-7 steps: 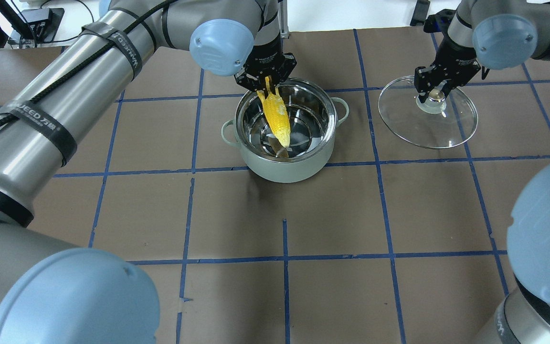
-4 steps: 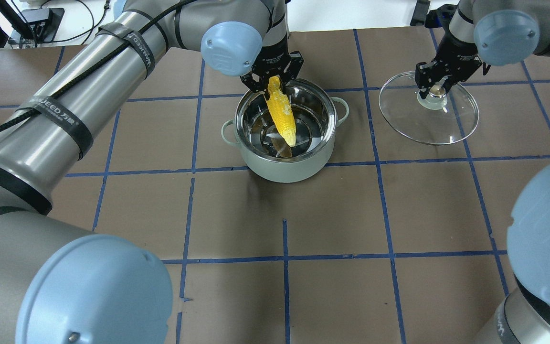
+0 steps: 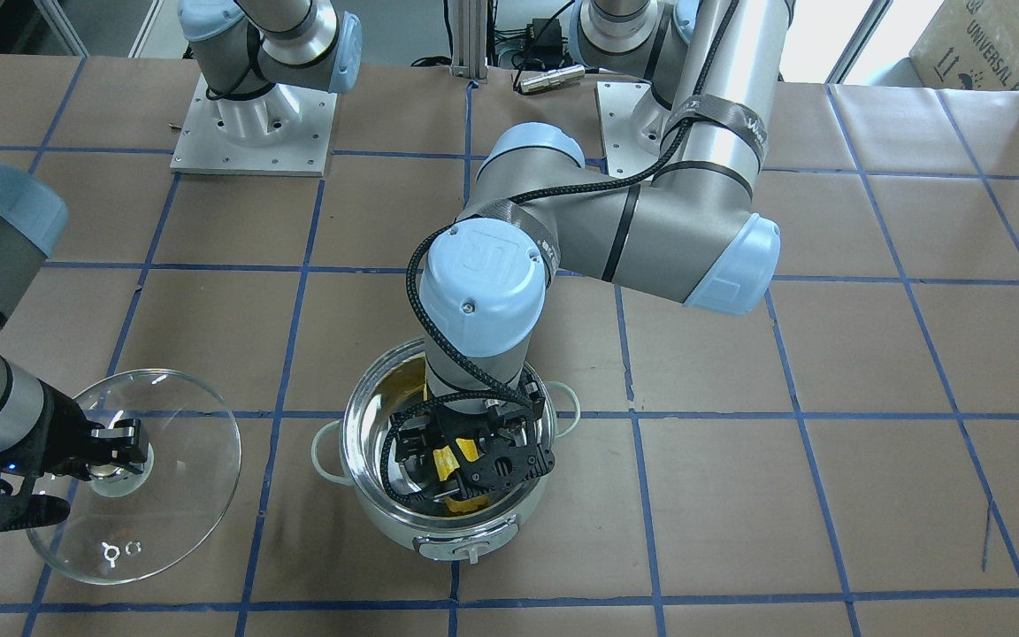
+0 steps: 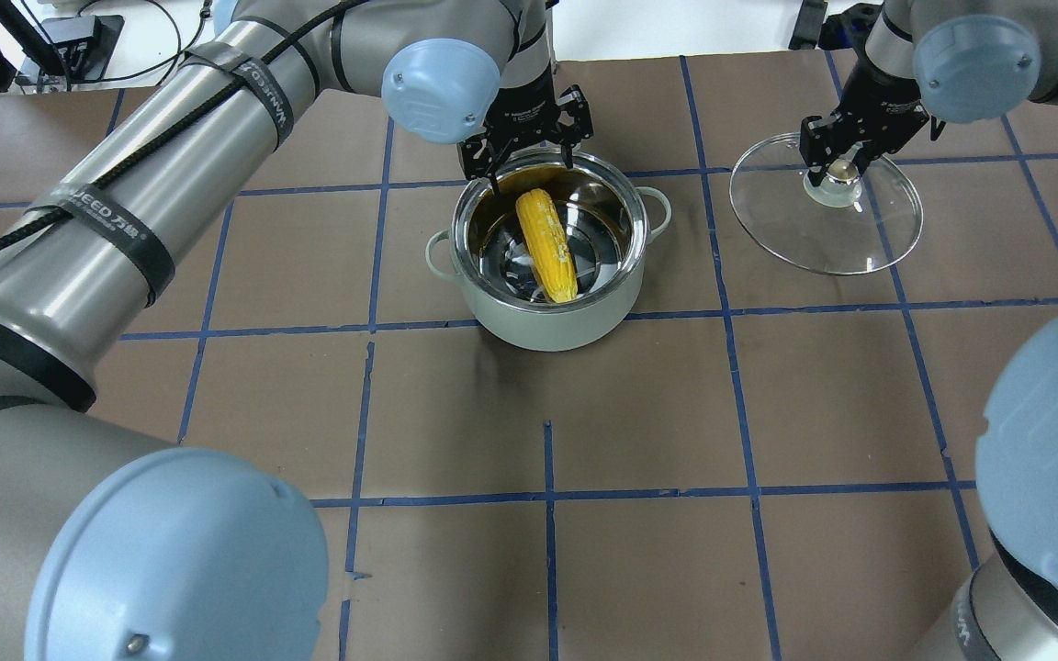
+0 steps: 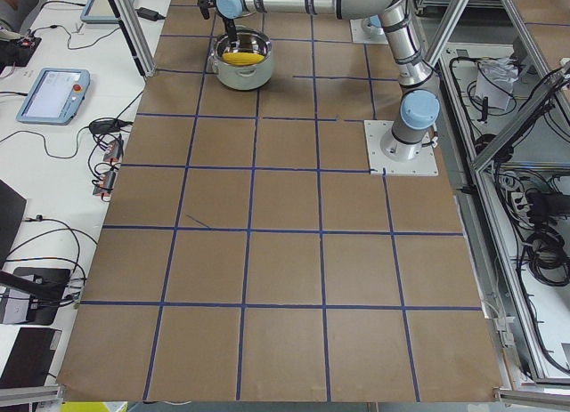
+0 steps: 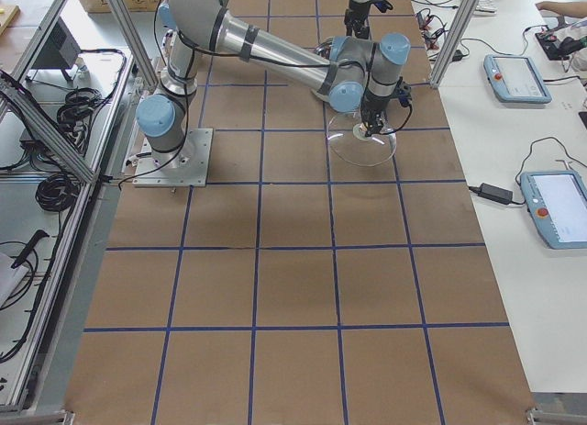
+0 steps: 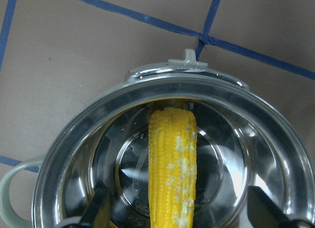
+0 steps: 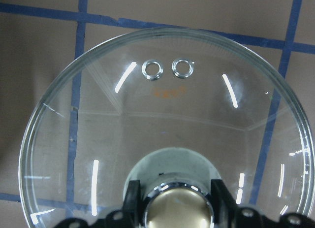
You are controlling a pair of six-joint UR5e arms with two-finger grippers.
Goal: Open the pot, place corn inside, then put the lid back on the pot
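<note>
Brown table (image 4: 547, 569): pot (image 4: 547, 329) holds corn (image 4: 547, 243), lid (image 4: 850, 234) apart.

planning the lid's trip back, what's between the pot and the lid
Between pot and lid: only bare brown paper and one blue tape line, per the overhead view.

Left hand (image 4: 531, 165) above pot (image 4: 543, 329) partly blocks its open mouth.

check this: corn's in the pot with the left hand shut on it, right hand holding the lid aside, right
Not quite. The overhead view shows the left hand open, not touching the corn, which lies loose in the pot. The right hand does hold the lid aside.
</note>
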